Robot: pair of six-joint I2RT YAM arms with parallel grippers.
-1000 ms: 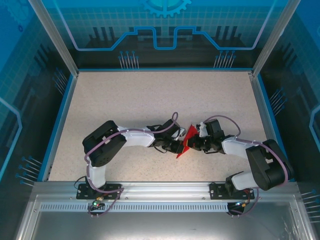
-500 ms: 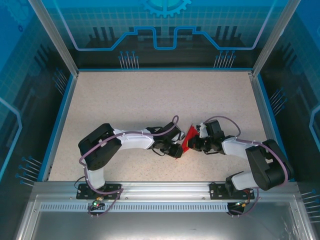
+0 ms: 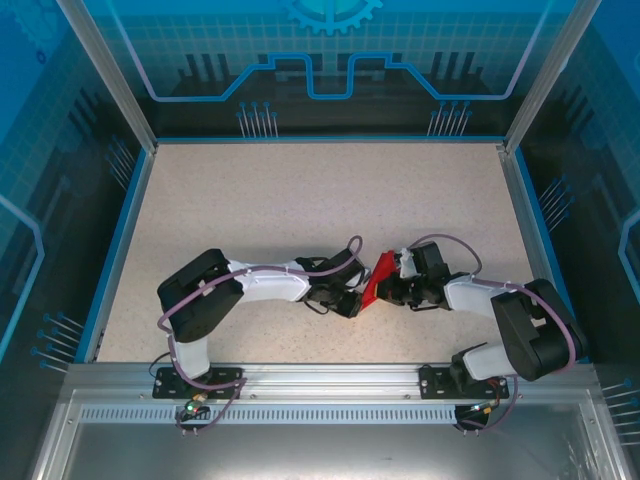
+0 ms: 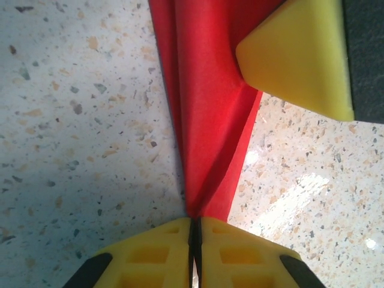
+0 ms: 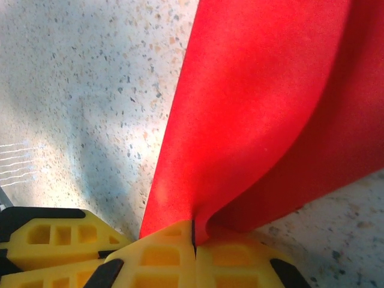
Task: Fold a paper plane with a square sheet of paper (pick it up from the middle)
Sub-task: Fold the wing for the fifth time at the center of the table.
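Speckled beige table makes the floor of a box with blue walls. Two white and black arms reach in from the near edge. They meet a bit right of the middle, close to the front. The left arm lies low and points to the right. The right arm bends and points to the left.

Between the two arm tips is the red paper. It is not flat. It is bent and folded into a narrow shape, and it is pinched from the right side.

The left gripper has its two yellow fingers almost together. The thin end of the paper is just beyond their tips. From there the paper runs up and away as a long strip with a crease down it. Another yellow finger tip sits at the far edge of the strip.

The right gripper is closed tight. Its yellow fingers hold a fold of the paper. The paper spreads out from that pinch in a wide red curve.
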